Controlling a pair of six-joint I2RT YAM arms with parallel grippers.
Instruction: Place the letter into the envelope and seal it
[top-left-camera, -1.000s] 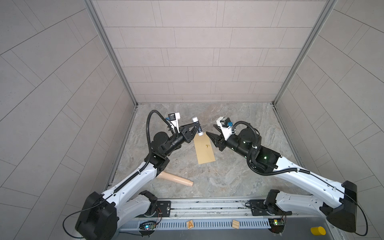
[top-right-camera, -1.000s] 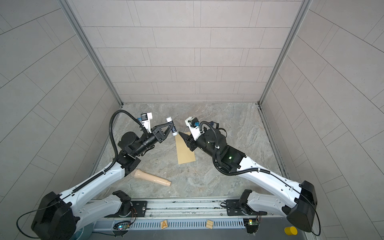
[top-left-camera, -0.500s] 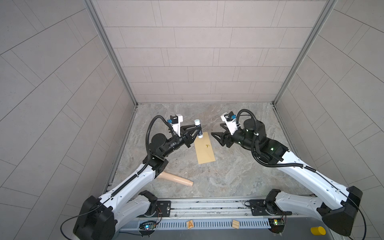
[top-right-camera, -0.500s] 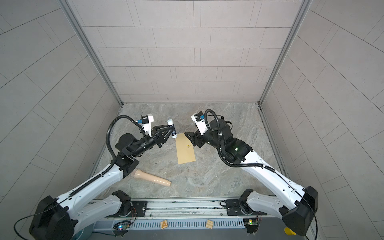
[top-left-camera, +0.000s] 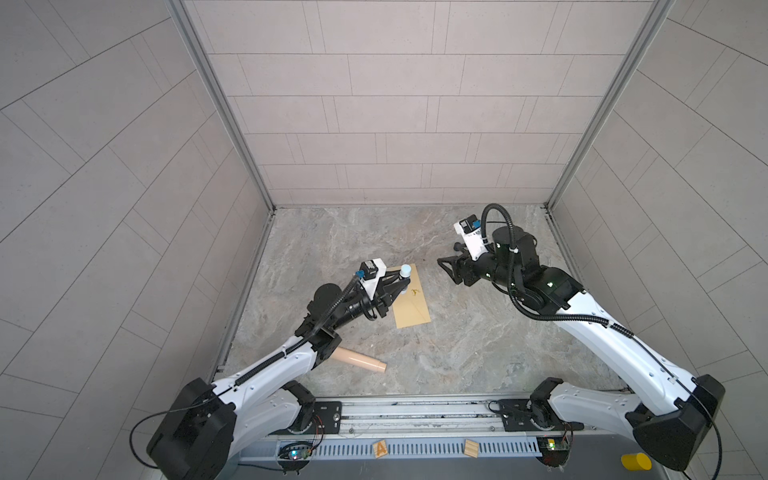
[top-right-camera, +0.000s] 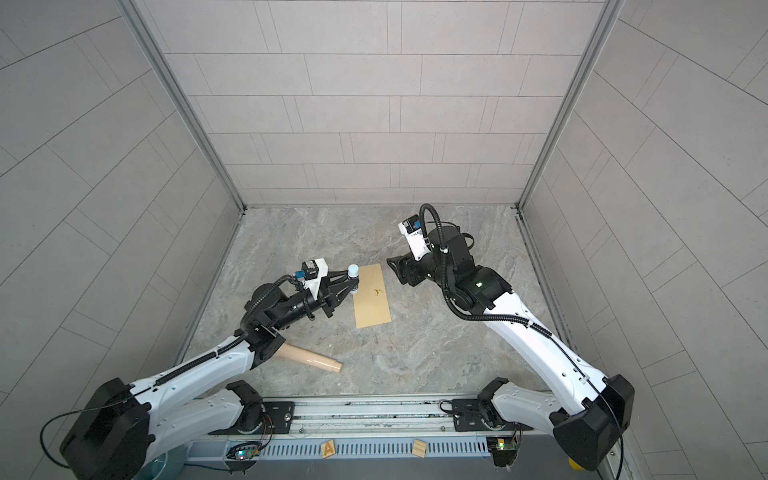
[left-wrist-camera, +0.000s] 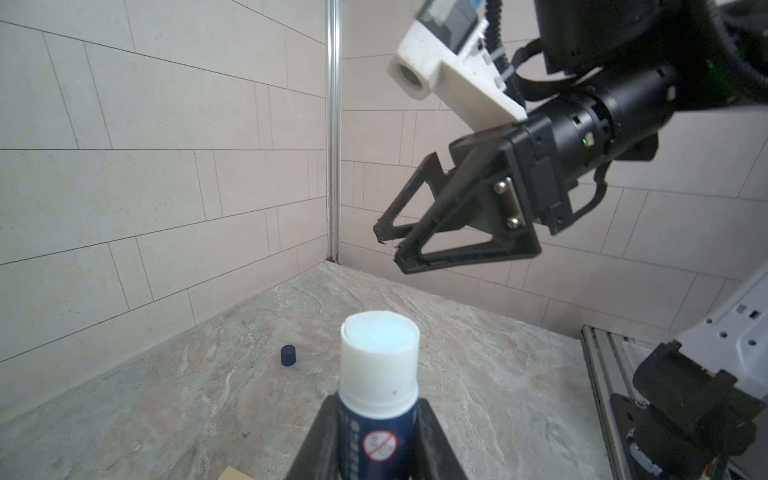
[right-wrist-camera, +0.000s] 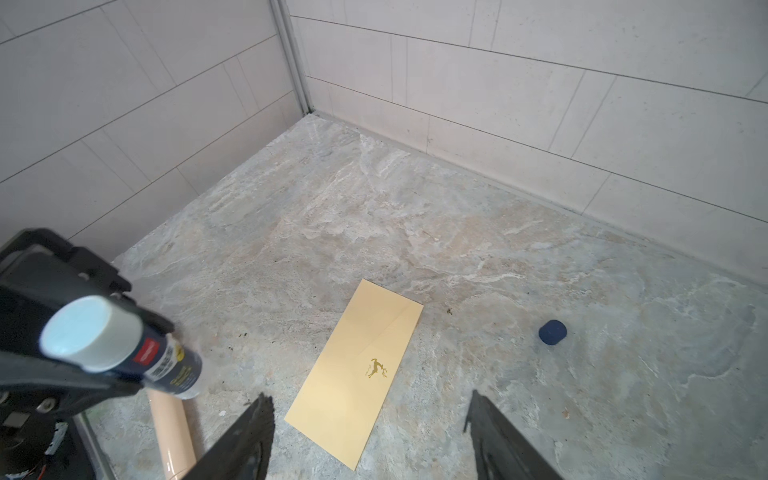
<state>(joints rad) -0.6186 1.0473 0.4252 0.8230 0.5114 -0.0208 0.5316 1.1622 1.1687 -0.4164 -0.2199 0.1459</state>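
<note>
Left wrist view: we only get a corner of the envelope (left-wrist-camera: 233, 473) at the bottom edge, and the glue stick (left-wrist-camera: 376, 399) is cut off below its label. Top views: left arm (top-left-camera: 286, 361) covers one end of the beige tube (top-left-camera: 360, 361); the envelope's mark (top-right-camera: 377, 292) is too small for us to read. Right wrist view: the tube runs off frame.

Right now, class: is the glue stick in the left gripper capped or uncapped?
Uncapped. The glue stick shows a bare white collar and pale glue face, and a small dark blue cap sits apart on the table.

Envelope (top-left-camera: 411, 303) on table (top-left-camera: 478, 332) centre; cylinder (top-left-camera: 361, 362) front-left, apart.
</note>
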